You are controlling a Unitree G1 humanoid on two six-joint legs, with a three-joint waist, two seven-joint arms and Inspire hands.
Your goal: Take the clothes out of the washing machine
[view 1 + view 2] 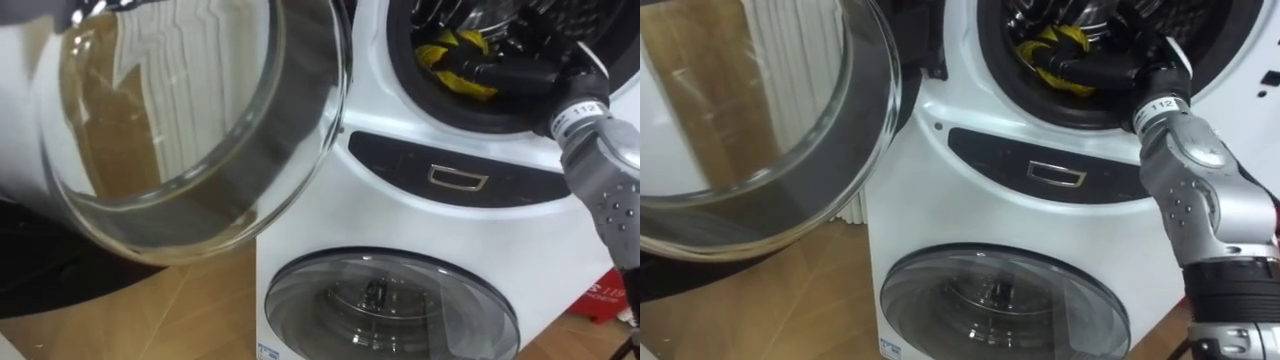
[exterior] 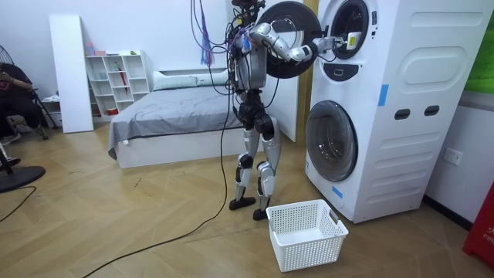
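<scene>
Bright even room light, pale glare across the glass door (image 1: 200,150).

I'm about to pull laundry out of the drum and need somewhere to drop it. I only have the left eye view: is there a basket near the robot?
Observer: Yes, a white basket stands on the floor in front of the washing machine, just beside the robot's feet.
Operator: Anything in it already?
Observer: It looks empty, as far as the room view shows.
Operator: Is anyone close by?
Observer: No. A person sits at the room view's far left, beyond the bed.
</scene>
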